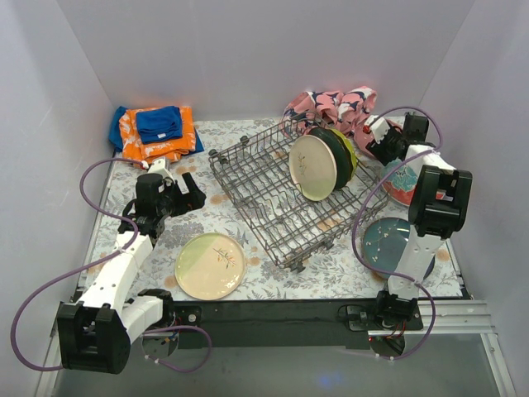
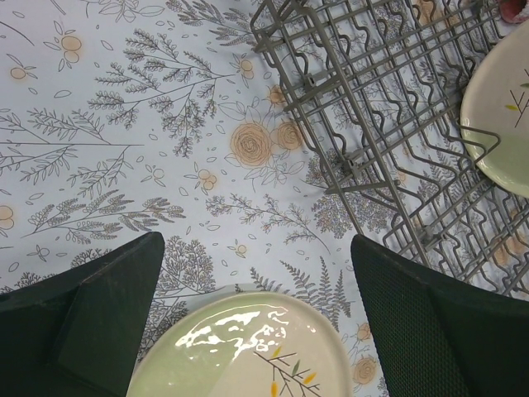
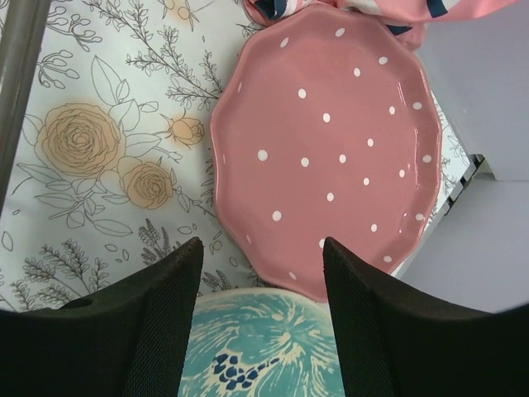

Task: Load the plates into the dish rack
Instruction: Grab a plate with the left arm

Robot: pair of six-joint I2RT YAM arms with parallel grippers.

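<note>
1. Right gripper is hovering with its jaws spread and nothing between them, over the dotted pink plate. That plate is lying flat on the flowered tablecloth, close to the table's right edge, so a sideways shove is risking pushing it against the wall.
2. Its near rim is meeting the teal plate, and I cannot tell which is lying on top. A finger descending there is likely striking both or levering one against the other.
3. Its far rim is touching the patterned cloth, so a finger reaching in from that side is risking snagging fabric.
4. Left gripper is also hanging spread and empty, above the cream-green plate lying flat just beside the dish rack. The glaze is shining, so a shallow pinch on the rim is probably slipping off.
5. Standing plates are crowding the rack's far end, so an incoming plate is risking knocking them or missing the tines.
</note>
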